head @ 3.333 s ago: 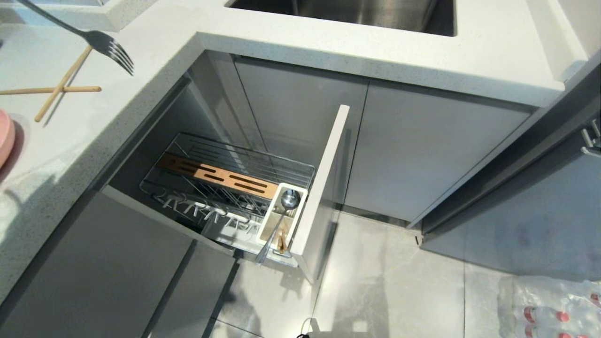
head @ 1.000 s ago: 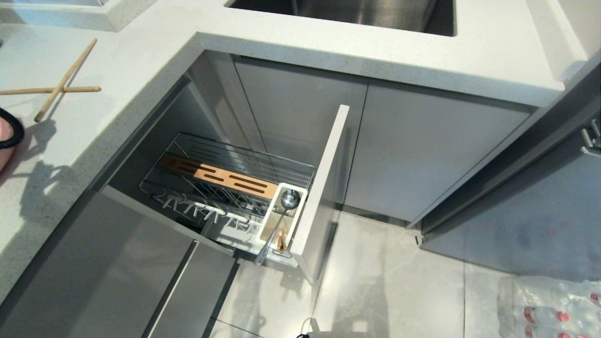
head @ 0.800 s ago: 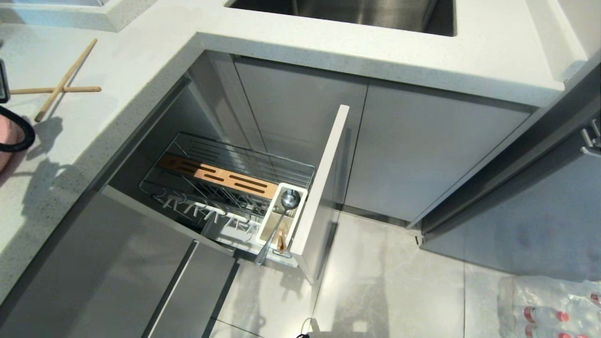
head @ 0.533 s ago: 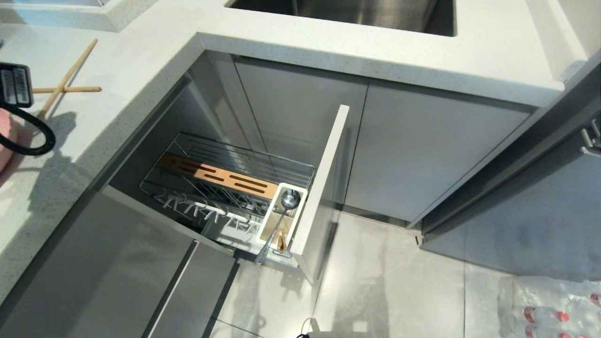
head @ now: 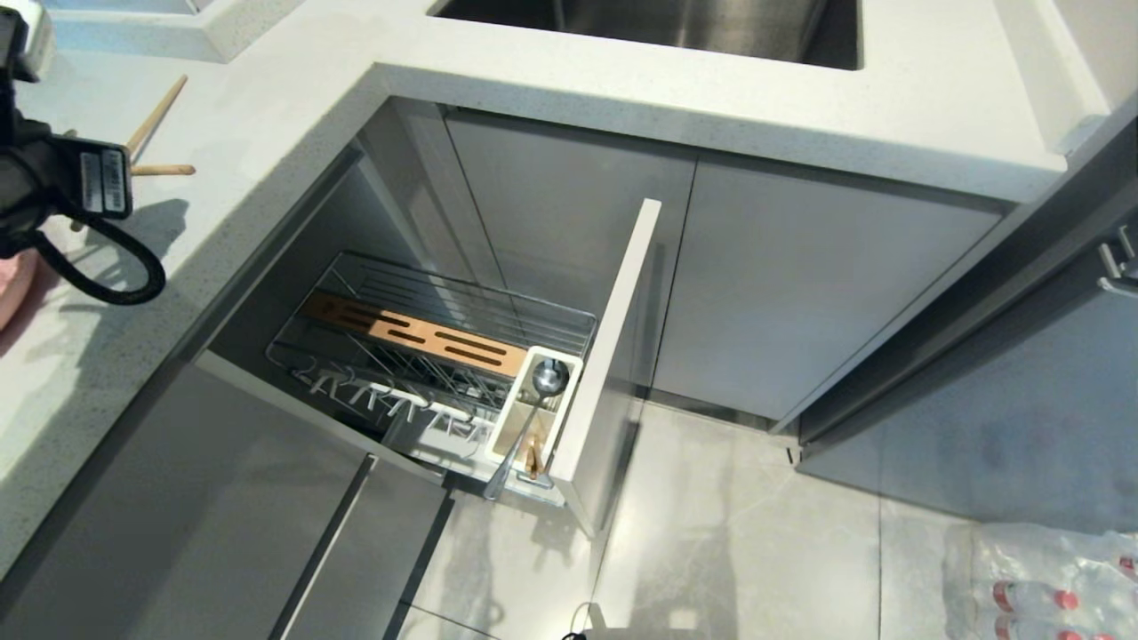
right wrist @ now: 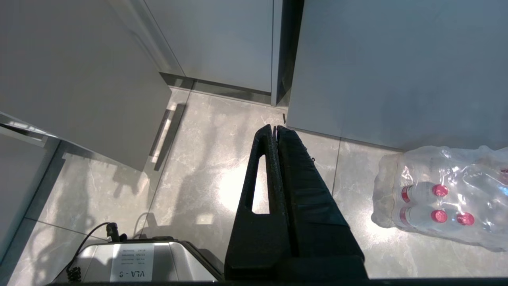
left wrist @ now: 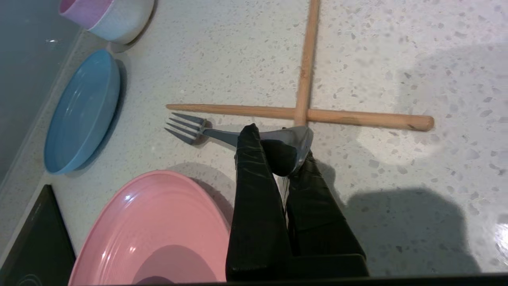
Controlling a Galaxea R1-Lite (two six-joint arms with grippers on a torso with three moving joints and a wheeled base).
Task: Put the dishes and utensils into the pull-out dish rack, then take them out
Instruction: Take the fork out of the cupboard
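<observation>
Speckled stone counter, slim metal fork

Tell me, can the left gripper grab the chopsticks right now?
Probably not yet: the left gripper is shut on a fork, right beside the crossed chopsticks, which lie on the counter.

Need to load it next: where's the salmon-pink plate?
On the white speckled countertop at the robot's left, the round salmon-pink plate lies beside the left gripper, near the light blue plate.
</observation>
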